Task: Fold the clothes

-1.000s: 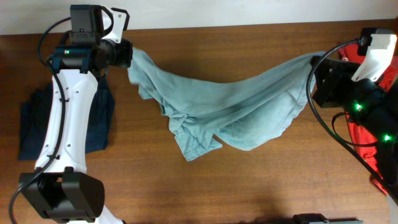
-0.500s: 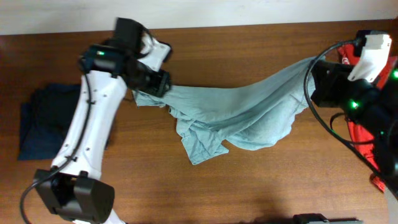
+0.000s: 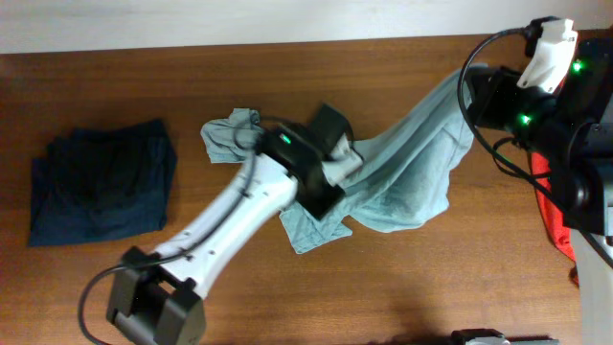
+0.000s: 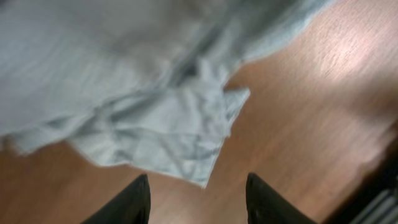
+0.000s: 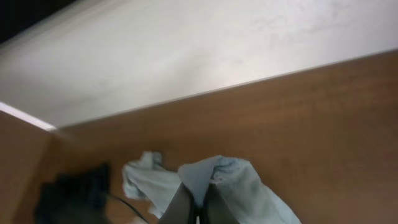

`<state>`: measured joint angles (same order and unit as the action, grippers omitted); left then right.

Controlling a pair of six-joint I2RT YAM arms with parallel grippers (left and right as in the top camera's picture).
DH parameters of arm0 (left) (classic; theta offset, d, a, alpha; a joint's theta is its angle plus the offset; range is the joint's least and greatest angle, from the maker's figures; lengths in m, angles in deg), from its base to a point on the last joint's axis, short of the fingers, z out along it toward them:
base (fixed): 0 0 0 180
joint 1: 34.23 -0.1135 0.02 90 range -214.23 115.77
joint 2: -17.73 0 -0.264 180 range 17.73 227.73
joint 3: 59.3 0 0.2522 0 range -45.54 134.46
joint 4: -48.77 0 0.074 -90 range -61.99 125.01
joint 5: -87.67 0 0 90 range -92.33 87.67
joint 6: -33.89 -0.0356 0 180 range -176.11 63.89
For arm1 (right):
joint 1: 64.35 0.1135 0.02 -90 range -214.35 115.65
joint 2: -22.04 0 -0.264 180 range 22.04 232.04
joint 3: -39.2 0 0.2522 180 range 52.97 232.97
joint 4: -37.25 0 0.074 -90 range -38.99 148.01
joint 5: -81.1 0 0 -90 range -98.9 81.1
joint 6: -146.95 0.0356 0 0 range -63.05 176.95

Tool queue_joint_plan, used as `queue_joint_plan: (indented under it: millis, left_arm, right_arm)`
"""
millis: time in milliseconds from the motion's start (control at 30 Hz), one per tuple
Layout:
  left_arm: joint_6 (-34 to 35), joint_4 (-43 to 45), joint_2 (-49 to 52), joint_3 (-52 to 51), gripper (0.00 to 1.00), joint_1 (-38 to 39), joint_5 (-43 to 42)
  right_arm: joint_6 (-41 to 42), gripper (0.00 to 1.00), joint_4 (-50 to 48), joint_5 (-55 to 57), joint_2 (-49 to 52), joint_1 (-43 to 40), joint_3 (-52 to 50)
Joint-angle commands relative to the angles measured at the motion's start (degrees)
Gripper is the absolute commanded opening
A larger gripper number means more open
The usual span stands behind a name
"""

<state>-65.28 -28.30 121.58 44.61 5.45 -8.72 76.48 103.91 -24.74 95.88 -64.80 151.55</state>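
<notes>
Step, likely: spreading pale grey-blue cloth T-shirt (image 3: 412, 177). My right gripper (image 5: 198, 210) clamped on its corner, lifted. My left gripper (image 4: 198, 186) apart, empty; crumpled hem just ahead. Next, probably: pinch hem, pull flat.

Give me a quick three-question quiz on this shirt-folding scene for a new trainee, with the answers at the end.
1. Fill in: the left gripper hovers above the pale blue T-shirt with its jaws ____.
2. What does the right gripper pinch? A) nothing B) the T-shirt C) a towel
3. True or false: the navy garment lies apart from the T-shirt.

Key: 1 open, with nothing between them; 2 B; 3 true.
</notes>
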Motion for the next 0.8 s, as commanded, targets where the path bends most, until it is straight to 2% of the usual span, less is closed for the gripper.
queue_joint_plan:
  millis: [0, 200, 400, 600, 767]
  left_arm:
    - [4.6, 6.1, 0.3, -6.9, 0.48, 5.2, 7.6]
    - [10.3, 11.6, 0.3, -9.7, 0.48, 9.4, 18.8]
    - [16.8, 15.8, 0.3, -10.8, 0.49, 9.4, 18.9]
    - [25.0, 18.0, 0.3, -11.0, 0.49, 9.5, 18.9]
    - [27.9, 18.2, 0.3, -11.0, 0.49, 9.9, 18.7]
  right_arm:
    - [4.6, 0.04, -3.5, -2.2, -1.7, -0.3, 1.2]
    - [6.6, 0.04, -6.1, -7.0, -2.5, -0.3, 1.5]
    - [8.7, 0.04, -8.3, -10.4, -3.0, -0.3, 1.5]
    - [15.2, 0.04, -12.4, -14.6, -4.0, -0.3, 2.0]
    - [17.5, 0.04, -14.1, -15.1, -4.9, -0.3, 2.4]
